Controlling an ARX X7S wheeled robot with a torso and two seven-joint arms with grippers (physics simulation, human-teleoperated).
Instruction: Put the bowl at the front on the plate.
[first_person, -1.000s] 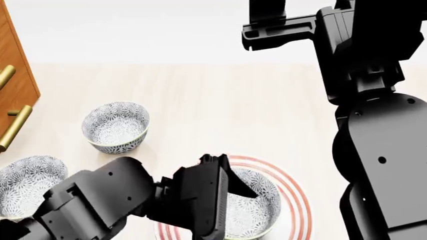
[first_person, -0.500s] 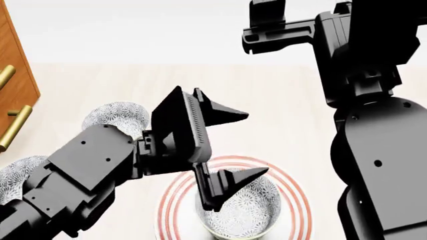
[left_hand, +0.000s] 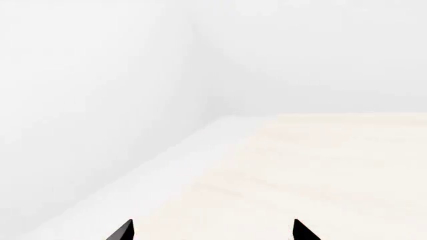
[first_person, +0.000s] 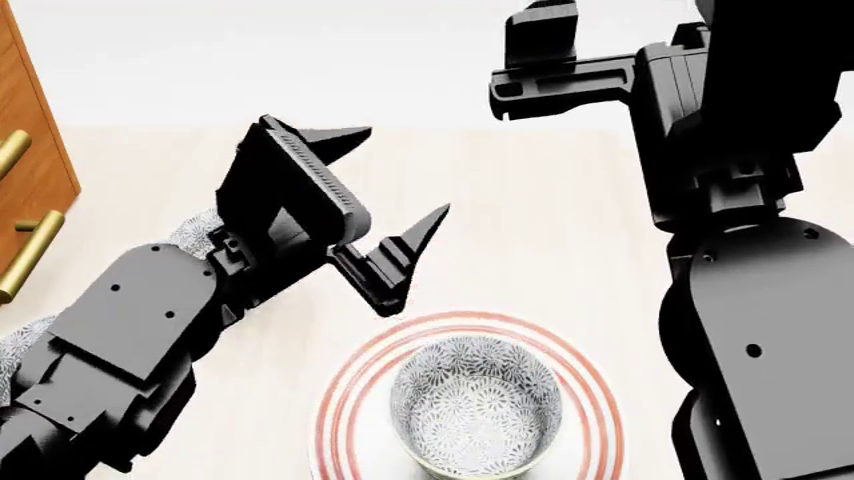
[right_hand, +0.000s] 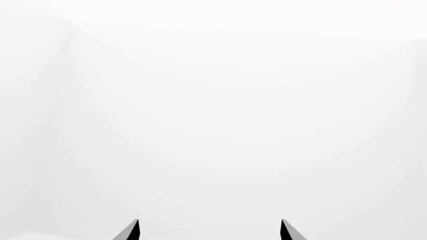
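Note:
The bowl, small and deep with a grey-blue floral pattern, stands upright in the middle of the plate, a wide white plate with red rings, low in the head view. My left gripper hangs open above the table, up and to the left of the bowl, with nothing between its fingers. In the left wrist view the left gripper shows only two wide-apart tips over bare tabletop. My right gripper is raised at the top right; in the right wrist view the right gripper is open and faces a white wall.
Two more floral bowls lie mostly hidden behind my left arm, one mid-left and one at the left edge. A wooden cabinet with brass handles stands at far left. A white wall backs the pale table.
My left gripper has let go of the bowl and risen up and to the left, away from it. The bowl stays on the plate. The right arm has hardly moved.

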